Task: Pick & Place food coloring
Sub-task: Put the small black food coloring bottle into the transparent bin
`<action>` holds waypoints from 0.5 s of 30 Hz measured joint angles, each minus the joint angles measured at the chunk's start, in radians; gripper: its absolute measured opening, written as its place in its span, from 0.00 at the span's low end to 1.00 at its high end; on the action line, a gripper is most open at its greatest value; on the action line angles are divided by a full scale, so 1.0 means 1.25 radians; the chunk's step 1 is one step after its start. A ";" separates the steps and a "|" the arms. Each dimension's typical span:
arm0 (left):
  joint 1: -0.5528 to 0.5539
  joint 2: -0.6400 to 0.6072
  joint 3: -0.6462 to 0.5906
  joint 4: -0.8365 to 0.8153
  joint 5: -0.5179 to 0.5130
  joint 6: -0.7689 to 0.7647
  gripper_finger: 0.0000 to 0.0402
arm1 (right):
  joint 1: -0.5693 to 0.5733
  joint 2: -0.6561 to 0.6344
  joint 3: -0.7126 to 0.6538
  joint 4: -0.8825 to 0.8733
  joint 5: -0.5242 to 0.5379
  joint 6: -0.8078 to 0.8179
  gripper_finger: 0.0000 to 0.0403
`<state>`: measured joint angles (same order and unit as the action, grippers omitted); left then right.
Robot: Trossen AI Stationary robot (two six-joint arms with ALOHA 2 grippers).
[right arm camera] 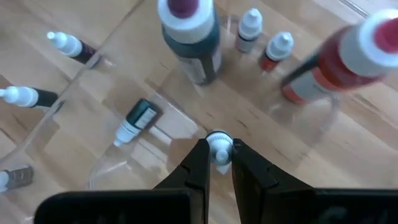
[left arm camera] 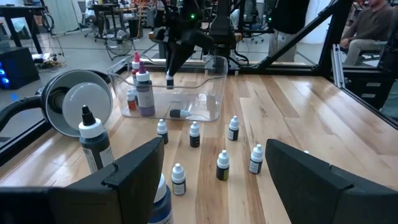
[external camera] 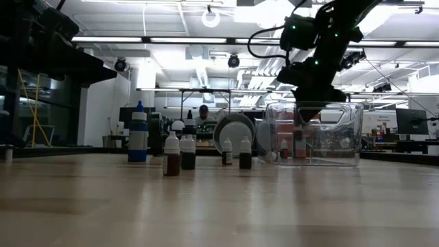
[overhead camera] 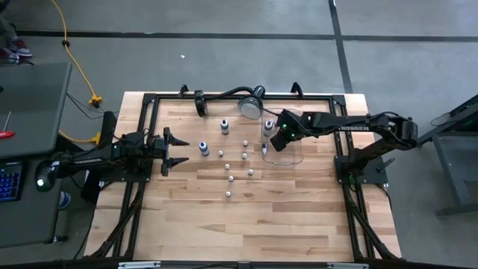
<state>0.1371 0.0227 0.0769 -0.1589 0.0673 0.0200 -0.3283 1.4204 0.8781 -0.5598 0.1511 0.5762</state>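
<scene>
Dark left gripper [overhead camera: 181, 149] parked at the left of the wooden table [overhead camera: 299, 217], fingers spread wide, nothing between them. Just right of it, food coloring bottles [overhead camera: 231, 178] standing loose across the middle of the boards, white caps up: a blue one [overhead camera: 203, 148] nearest the gripper, another larger bottle [overhead camera: 224, 125] farther back, several tiny ones scattered between. Behind these, at the far edge, round silver lamp head [overhead camera: 251, 105] on a black gooseneck. Right of centre, clear plastic tray [external camera: 346, 147] already holding bottles: two tall ones upright, two tiny ones upright, one tiny one lying on its side [right arm camera: 138, 121]. Right gripper [right arm camera: 219, 159] poised over the tray, fingers clamped on the white cap of a small bottle [right arm camera: 219, 147], hanging cap-up above the tray floor.
</scene>
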 joint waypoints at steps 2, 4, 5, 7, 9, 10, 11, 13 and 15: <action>0.000 0.000 0.000 0.000 0.000 0.000 0.69 | -0.003 0.000 -0.009 0.022 -0.001 -0.019 0.09; 0.000 0.000 0.000 0.000 0.000 0.000 0.69 | -0.009 0.000 -0.009 0.030 -0.002 -0.032 0.09; 0.000 0.000 0.000 0.000 0.000 0.000 0.69 | -0.012 0.000 -0.009 0.035 -0.003 -0.043 0.09; 0.000 0.000 0.000 0.000 0.000 0.000 0.69 | -0.019 0.000 -0.009 0.047 -0.003 -0.056 0.09; 0.000 0.000 0.000 0.000 0.000 0.000 0.69 | -0.028 0.000 -0.009 0.050 -0.014 -0.064 0.09; 0.000 0.000 0.000 0.000 0.000 0.000 0.69 | -0.032 0.001 -0.009 0.051 -0.022 -0.065 0.09; 0.000 0.000 0.000 0.000 0.000 0.000 0.69 | -0.033 0.005 -0.009 0.056 -0.027 -0.068 0.09; 0.000 0.000 0.000 0.000 0.000 0.000 0.69 | -0.033 0.016 -0.007 0.060 -0.037 -0.075 0.09; 0.000 0.000 0.000 0.000 0.000 0.000 0.69 | -0.031 0.034 -0.007 0.062 -0.044 -0.084 0.09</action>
<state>0.1372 0.0227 0.0769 -0.1587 0.0673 0.0200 -0.3665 1.4625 0.8696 -0.4820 0.0962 0.4712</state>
